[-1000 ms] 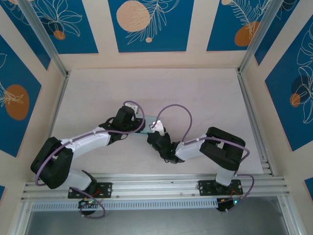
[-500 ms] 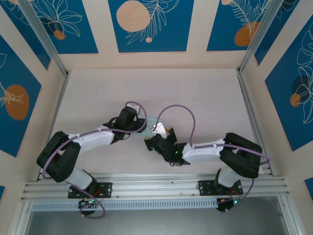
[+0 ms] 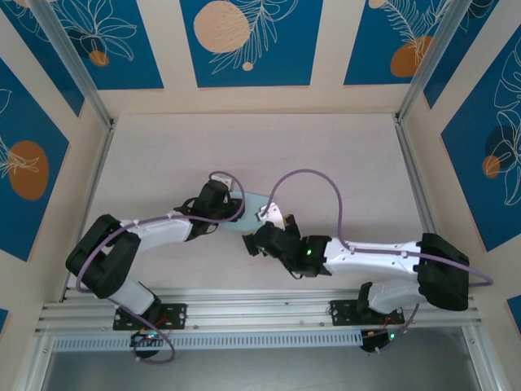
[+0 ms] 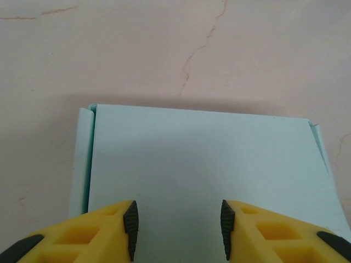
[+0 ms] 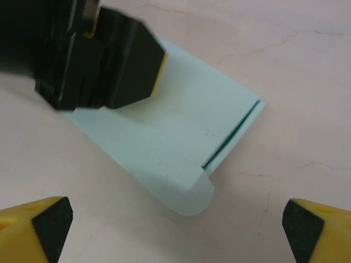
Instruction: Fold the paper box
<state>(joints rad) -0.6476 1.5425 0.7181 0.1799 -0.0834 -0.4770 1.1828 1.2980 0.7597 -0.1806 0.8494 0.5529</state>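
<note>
The pale mint-blue, flat-folded card paper box [image 4: 208, 164] is lying on the pinkish-beige table [image 4: 137, 49], between the two arms. The left gripper [image 4: 178, 222] is sitting over the box's broad panel, jaws partly apart and clasping nothing; contact cannot be told. The right gripper [image 5: 175, 224] is standing near the box's rounded flap, jaws spread wide and holding nothing.

1. Left wrist view: the left end effector [image 4: 178, 222], cut off by the lower edge, hides the near edge of the paper box [image 4: 203, 159].
2. Right wrist view: the blurred left end effector covers the paper box's upper-left part; the right end effector [image 5: 176, 222] is cropped to two fingertips.
3. Top view: both end effectors cover parts of the paper box.
</note>
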